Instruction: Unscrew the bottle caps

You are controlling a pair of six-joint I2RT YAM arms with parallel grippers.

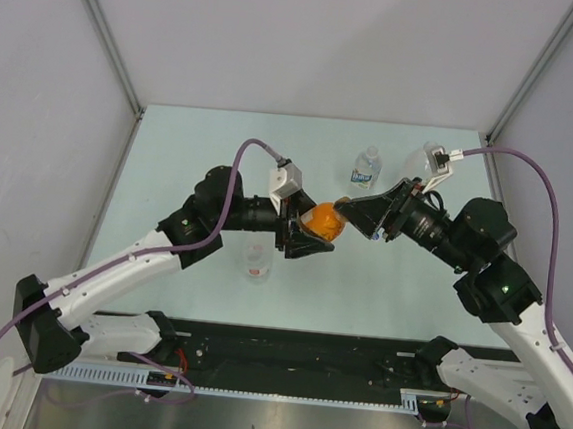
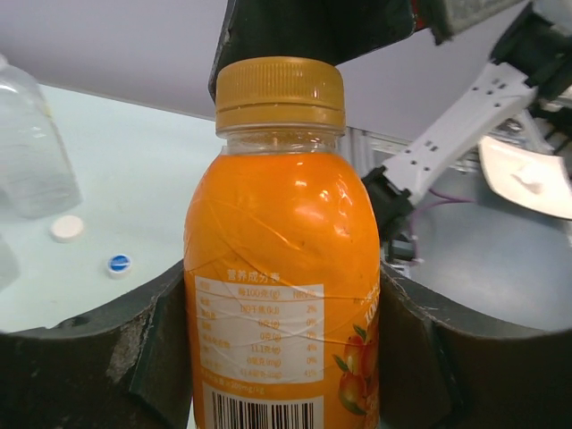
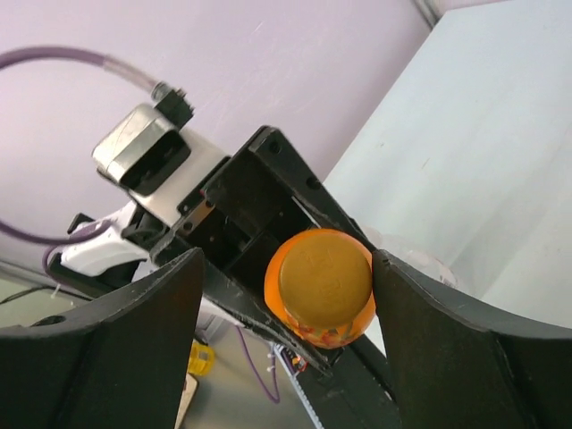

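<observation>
1. Gripping the orange bottle (image 2: 281, 268) by its body, the left pincer (image 2: 281, 366) is clenched on it, with one finger pressed against each side at the level of the label.
2. The bottle is held off the table (image 2: 143, 170). It shows orange up to the shoulder, and the neck above that is clear.
3. Its orange-brown cap (image 2: 280, 92) is on the neck, out past the left pincer's fingertips.
4. The right pincer (image 3: 288, 268) meets that cap end-on and is released. The cap sits between its fingers, close against one of them and with a plain gap to the other.
5. A white cap (image 2: 67, 229) and a blue cap (image 2: 118, 264) lie loose on the table, near each other, beyond the left pincer and off to one side.
6. Seen from above, a blue-labelled bottle (image 1: 368, 167) stands just beyond the right pincer. A small clear bottle (image 1: 255, 262) stands just on the near side of the left pincer. What either one holds cannot be told.
</observation>
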